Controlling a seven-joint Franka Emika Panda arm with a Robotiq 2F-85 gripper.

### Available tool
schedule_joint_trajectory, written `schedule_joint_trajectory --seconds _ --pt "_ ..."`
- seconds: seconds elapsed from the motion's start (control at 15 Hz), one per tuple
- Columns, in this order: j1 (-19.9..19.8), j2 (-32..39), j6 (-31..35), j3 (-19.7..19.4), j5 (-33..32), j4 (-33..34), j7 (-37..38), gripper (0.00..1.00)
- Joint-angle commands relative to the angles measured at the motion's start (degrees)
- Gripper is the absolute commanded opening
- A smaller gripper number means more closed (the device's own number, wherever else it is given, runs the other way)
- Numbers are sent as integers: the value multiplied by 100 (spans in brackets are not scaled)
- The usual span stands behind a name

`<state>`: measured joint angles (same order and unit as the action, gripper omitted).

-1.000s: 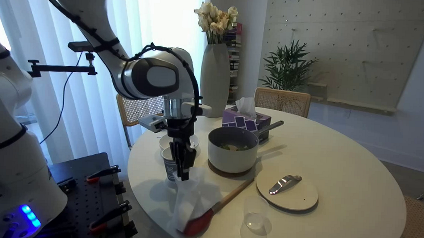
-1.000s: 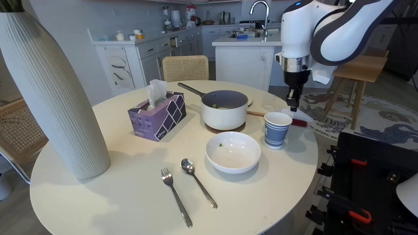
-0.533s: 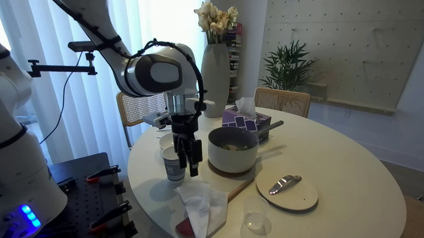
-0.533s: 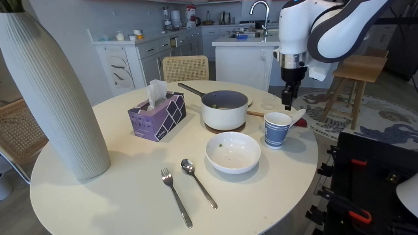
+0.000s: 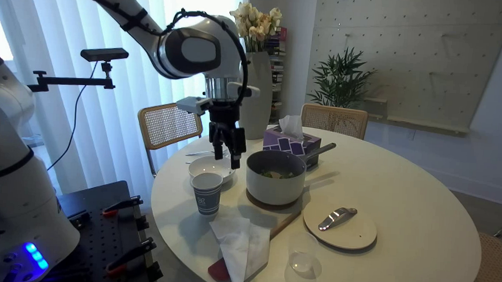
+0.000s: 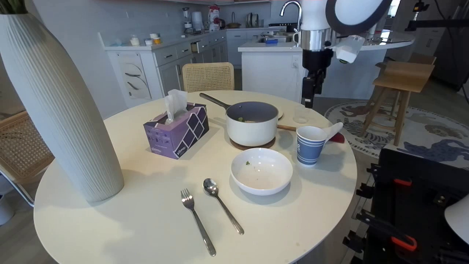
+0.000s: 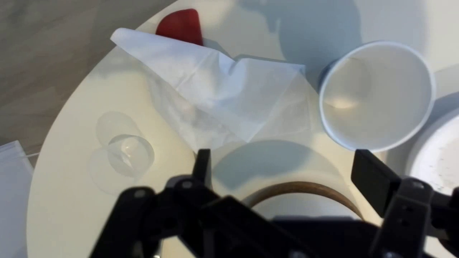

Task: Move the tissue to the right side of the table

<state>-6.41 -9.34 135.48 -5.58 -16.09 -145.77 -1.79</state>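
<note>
The white tissue [image 5: 236,248] lies loosely folded on the round white table [image 5: 407,188], draped across the red-headed spatula [image 5: 218,270]. In the wrist view the tissue [image 7: 229,86] spreads ahead of the fingers, one corner near the table's edge. Most of the tissue [image 6: 334,130] is hidden behind the paper cup in an exterior view. My gripper [image 7: 282,157] hangs in the air with its jaws wide apart and holds nothing. In an exterior view the gripper [image 5: 227,161] appears above the bowl and beside the pot, well apart from the tissue.
A blue-striped paper cup [image 5: 207,199] stands close to the tissue, with a white bowl [image 6: 262,172] beyond it. The pot [image 5: 274,183], a purple tissue box [image 5: 277,138], a plate [image 5: 360,235] bearing a metal utensil, and a clear cup [image 5: 301,255] share the table. A tall vase [image 6: 62,110] rises nearby.
The gripper has let go of the tissue, opened, and risen away toward the bowl and pot. The tissue has dropped from hanging at the fingertips to lying over the spatula.
</note>
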Motion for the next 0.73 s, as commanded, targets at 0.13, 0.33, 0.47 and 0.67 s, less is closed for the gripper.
schedule_joint_trajectory --seconds 0.13,0.33,0.47,0.67 --pt "468 -287 -1512 178 1137 727 -750 100" --pt "643 -226 -1862 389 1225 1042 -524 100" --pt "584 -270 -1600 351 1110 856 -567 100" --pt "569 -250 -1599 327 1109 833 -569 100"
